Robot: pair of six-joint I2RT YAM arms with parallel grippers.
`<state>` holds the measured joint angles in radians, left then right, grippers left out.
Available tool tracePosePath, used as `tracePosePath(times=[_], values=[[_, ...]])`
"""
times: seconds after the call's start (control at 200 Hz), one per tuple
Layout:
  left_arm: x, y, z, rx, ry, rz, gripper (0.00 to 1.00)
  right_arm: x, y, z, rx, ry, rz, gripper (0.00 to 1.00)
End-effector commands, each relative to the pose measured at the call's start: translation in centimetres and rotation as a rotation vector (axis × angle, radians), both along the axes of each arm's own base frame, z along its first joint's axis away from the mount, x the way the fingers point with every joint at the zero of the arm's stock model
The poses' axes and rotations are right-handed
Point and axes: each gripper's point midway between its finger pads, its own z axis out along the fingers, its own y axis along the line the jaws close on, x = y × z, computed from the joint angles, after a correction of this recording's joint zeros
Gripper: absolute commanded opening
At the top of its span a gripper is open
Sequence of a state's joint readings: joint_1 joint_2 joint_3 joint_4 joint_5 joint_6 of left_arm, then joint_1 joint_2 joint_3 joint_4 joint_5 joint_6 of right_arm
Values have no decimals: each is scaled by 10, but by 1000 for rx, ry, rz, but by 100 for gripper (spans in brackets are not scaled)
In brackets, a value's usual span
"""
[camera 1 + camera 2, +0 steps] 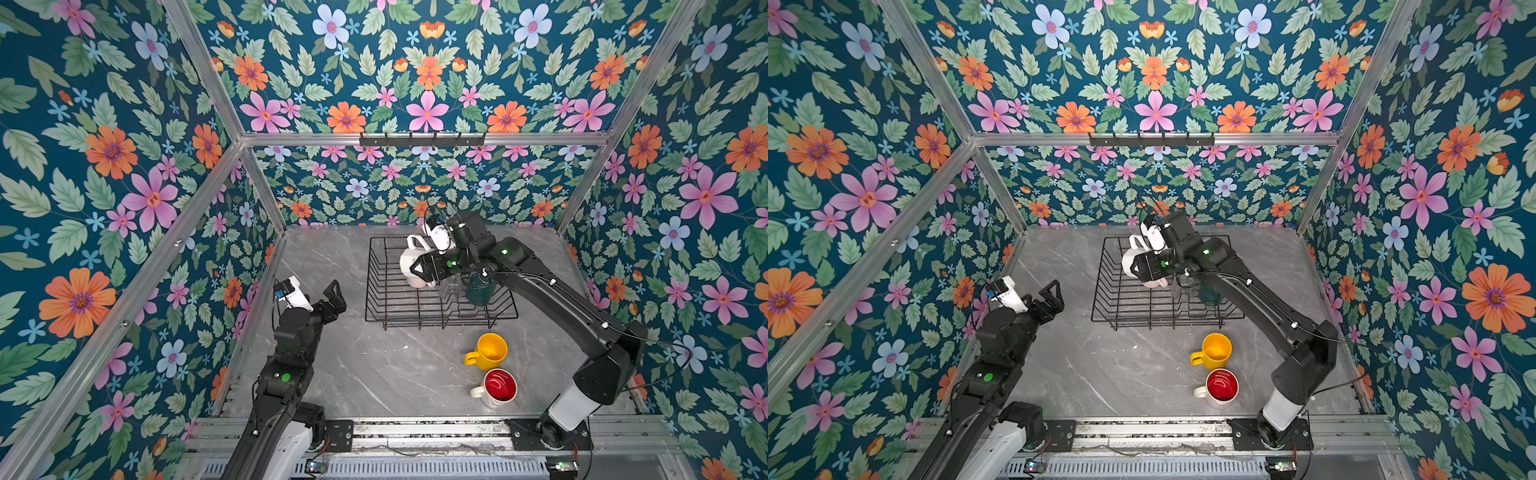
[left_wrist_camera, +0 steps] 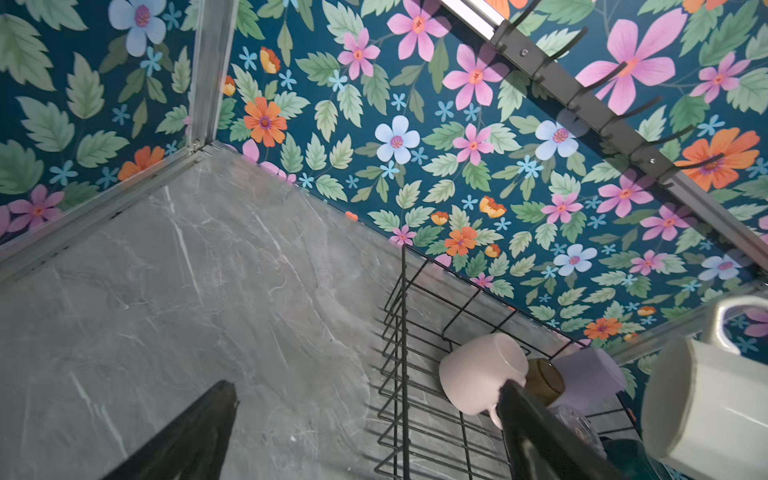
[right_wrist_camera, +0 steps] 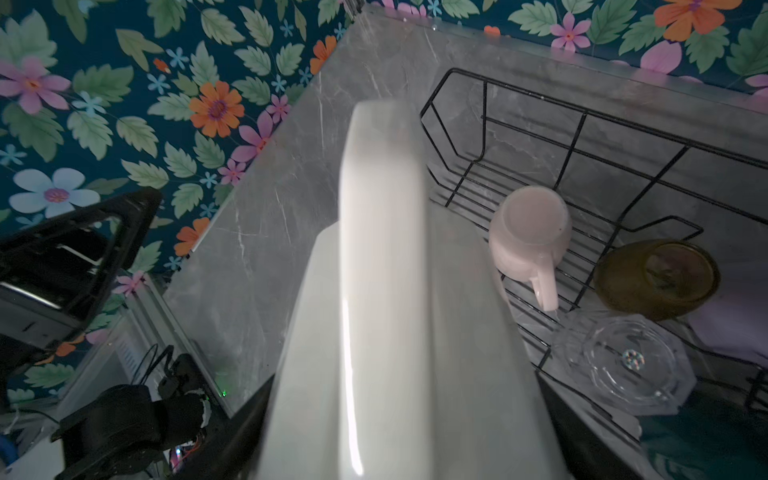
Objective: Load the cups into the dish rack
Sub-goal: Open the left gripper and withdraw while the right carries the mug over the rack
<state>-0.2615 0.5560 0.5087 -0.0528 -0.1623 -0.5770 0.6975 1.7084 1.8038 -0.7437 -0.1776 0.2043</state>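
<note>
My right gripper (image 1: 417, 268) is shut on the white faceted mug (image 1: 409, 259), holding it above the left half of the black wire dish rack (image 1: 374, 299). In the right wrist view that mug (image 3: 382, 291) fills the middle. In the rack lie a pale pink mug (image 3: 528, 232), an olive-brown glass (image 3: 656, 278), a clear glass (image 3: 623, 361), a lilac tumbler (image 3: 731, 328) and a dark teal mug (image 1: 478, 291). On the table in front of the rack stand a yellow mug (image 1: 490, 351) and a white red-lined mug (image 1: 498, 386). My left gripper (image 1: 332, 301) hangs open and empty left of the rack.
The grey marble table (image 1: 332, 374) is walled by floral panels on three sides. A black hook rail (image 1: 422, 139) is mounted high on the back frame. The aluminium rail (image 1: 415, 428) with both arm bases runs along the front edge.
</note>
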Motion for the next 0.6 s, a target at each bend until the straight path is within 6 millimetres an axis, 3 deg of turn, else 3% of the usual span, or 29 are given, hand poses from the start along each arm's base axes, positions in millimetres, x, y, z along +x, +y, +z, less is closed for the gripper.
tracePosePath(times=[0.0, 0.596], values=[[-4, 12, 0, 1, -1, 62, 100, 10, 2, -6, -86, -15, -7, 0], [-10, 15, 9, 37, -32, 61, 100, 53, 47, -68, -352, 55, 12, 0]])
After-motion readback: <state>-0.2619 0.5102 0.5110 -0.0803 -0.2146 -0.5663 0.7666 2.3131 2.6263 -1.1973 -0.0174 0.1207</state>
